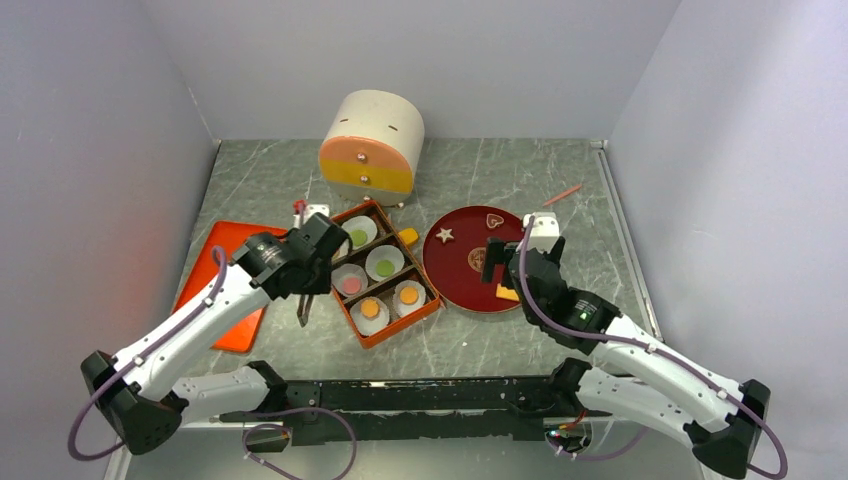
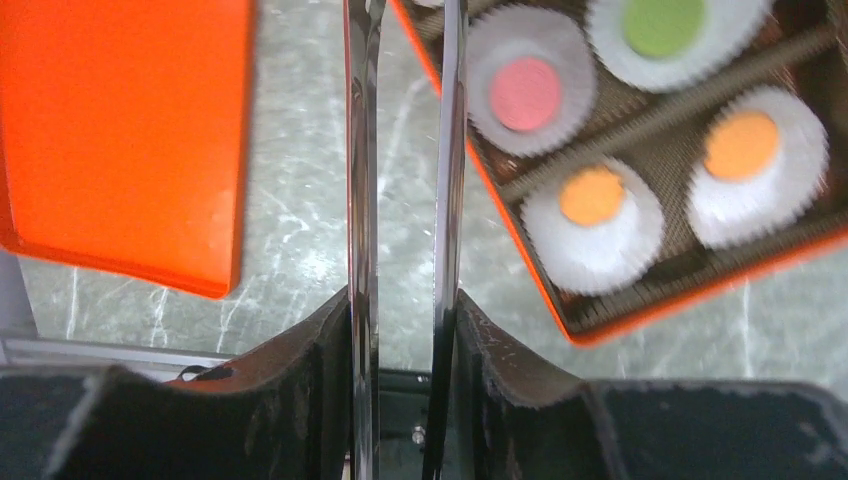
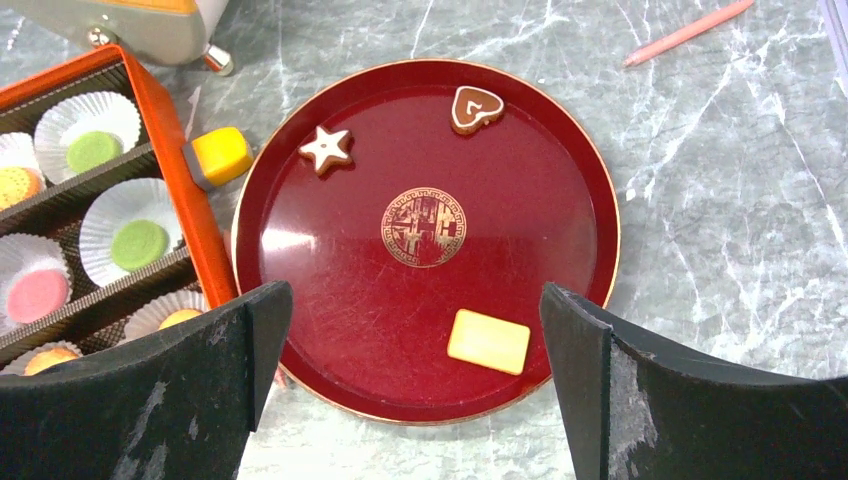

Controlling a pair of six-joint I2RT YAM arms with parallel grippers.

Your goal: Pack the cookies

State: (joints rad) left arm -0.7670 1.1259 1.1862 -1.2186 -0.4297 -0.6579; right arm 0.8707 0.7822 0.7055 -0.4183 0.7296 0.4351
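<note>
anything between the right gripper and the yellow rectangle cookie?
Nothing: right wrist view shows only bare red plate between the open right gripper and yellow rectangle cookie.

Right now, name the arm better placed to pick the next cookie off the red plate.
Right. Its open hand hovers over the red plate, the yellow cookie between its fingers. The left hand, holding tweezers, sits beside the box, away from the plate.

The whole worktop (image 1: pixel 520 170) is seen from above and behind. The orange box (image 2: pixel 640 300) is viewed closely, straight down, by the left wrist camera; the red plate (image 3: pixel 300 260) by the right. The box (image 3: pixel 205 230) is shared.
</note>
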